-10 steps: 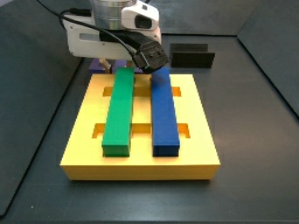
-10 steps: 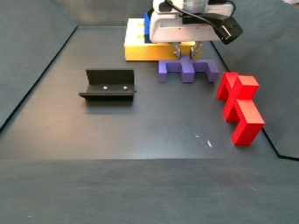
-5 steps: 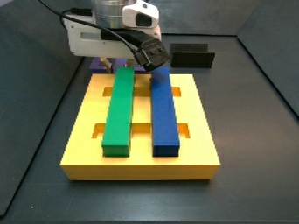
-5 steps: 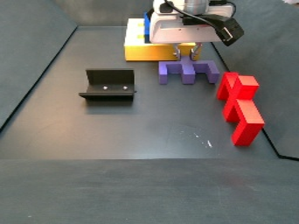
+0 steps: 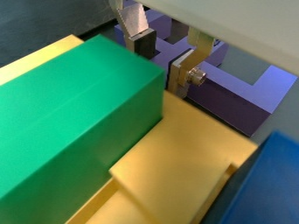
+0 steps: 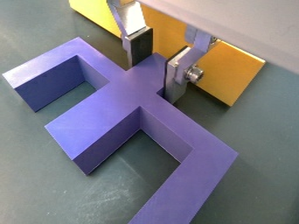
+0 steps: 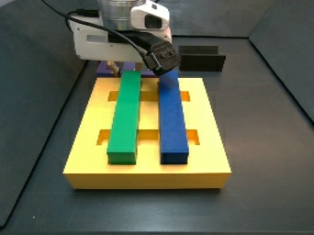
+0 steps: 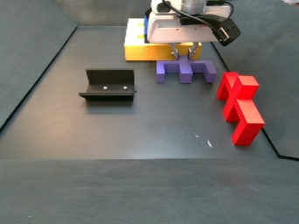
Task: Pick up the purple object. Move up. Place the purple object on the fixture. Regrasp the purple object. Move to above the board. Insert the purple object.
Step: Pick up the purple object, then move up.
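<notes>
The purple object [image 6: 128, 114] lies flat on the dark floor just behind the yellow board [image 7: 150, 108], its prongs pointing away from the board [image 8: 138, 50]. My gripper [image 6: 159, 63] is down on it, shut on a short purple stub on the crossbar's board side, with a pad against each face. In a wrist view the gripper [image 5: 162, 54] shows purple [image 5: 233, 92] between and beyond the fingers. In a side view the gripper [image 8: 184, 59] stands over the purple object [image 8: 187, 73]. The fixture [image 8: 107, 86] stands apart, well to one side.
A long green bar [image 7: 124, 115] and a long blue bar [image 7: 173, 119] lie in the board's slots. One red stepped block stands close beside the purple object. Dark walls enclose the floor.
</notes>
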